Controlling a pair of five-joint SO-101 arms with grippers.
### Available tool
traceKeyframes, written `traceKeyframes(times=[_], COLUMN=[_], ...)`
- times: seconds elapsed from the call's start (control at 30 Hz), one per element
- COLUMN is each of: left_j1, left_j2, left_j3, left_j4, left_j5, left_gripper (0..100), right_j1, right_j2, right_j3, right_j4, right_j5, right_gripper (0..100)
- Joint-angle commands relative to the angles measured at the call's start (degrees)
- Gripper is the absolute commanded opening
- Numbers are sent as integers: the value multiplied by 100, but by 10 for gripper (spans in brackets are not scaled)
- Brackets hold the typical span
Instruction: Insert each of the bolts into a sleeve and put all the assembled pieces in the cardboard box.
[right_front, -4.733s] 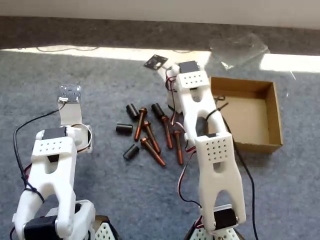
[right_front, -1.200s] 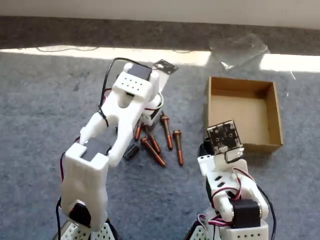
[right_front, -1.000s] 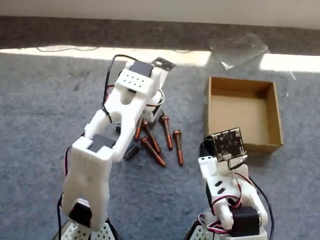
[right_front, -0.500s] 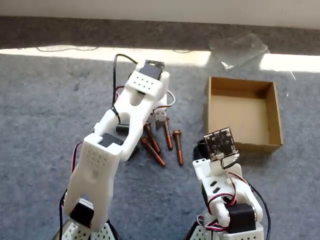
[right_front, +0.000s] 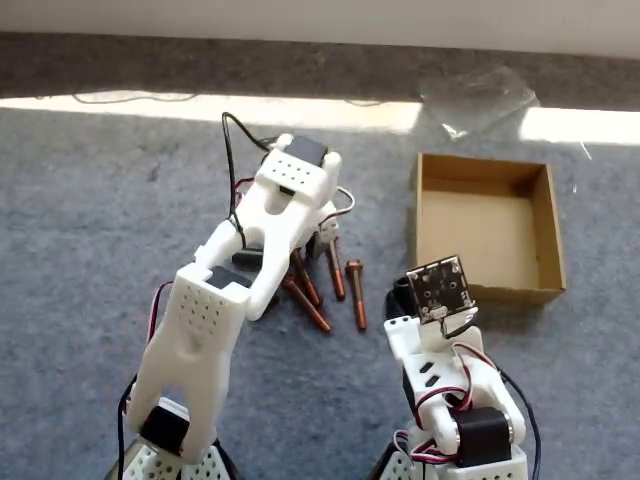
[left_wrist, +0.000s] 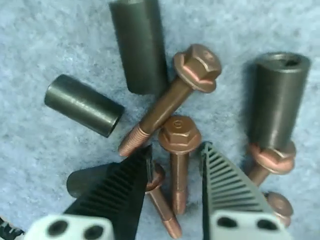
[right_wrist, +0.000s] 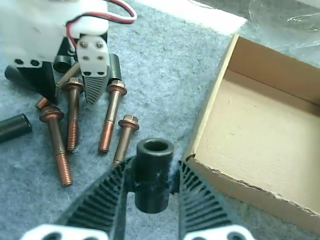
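Sleeve (right_wrist: 154, 176) upright within right tool (right_wrist: 153, 169)

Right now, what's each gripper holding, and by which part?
Right gripper: black sleeve, fingers clamped on its sides mid-length. Left gripper: nothing; open fingers straddle a bolt.
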Motion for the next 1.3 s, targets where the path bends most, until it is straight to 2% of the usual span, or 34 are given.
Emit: traceKeyframes(times=[0.0, 0.3, 0.47, 0.53, 0.73, 0.9, 0.97, 1.07, 1.27], left_j1=[75, 110, -22, -110, -48, -31, -57, -31, -13], left_j2=[31, 66, 75, 101, 743, 769, 769, 760, 752], left_j3=[-224, -215, -198, -198, -242, -400, -400, -418, -418], left_j4=[70, 26, -105, -132, -264, -255, -255, -255, -273], left_j5=[457, 448, 431, 431, 431, 431, 167, -677, -1371], left_gripper=[158, 151, 0, 26, 30, 31, 31, 31, 31], right_j1=[-48, -48, -48, -48, -48, -48, -48, -48, -48], right_j2=[-40, -40, -40, -40, -40, -40, -40, -40, -40], right_j3=[-31, -31, -31, -31, -31, -31, -31, -31, -31], right_j4=[-198, -198, -198, -198, -189, -180, -180, -180, -180], right_j5=[-9, -9, -9, 0, 0, 0, 0, 0, 0], right_gripper=[4, 4, 4, 4, 4, 4, 4, 4, 4])
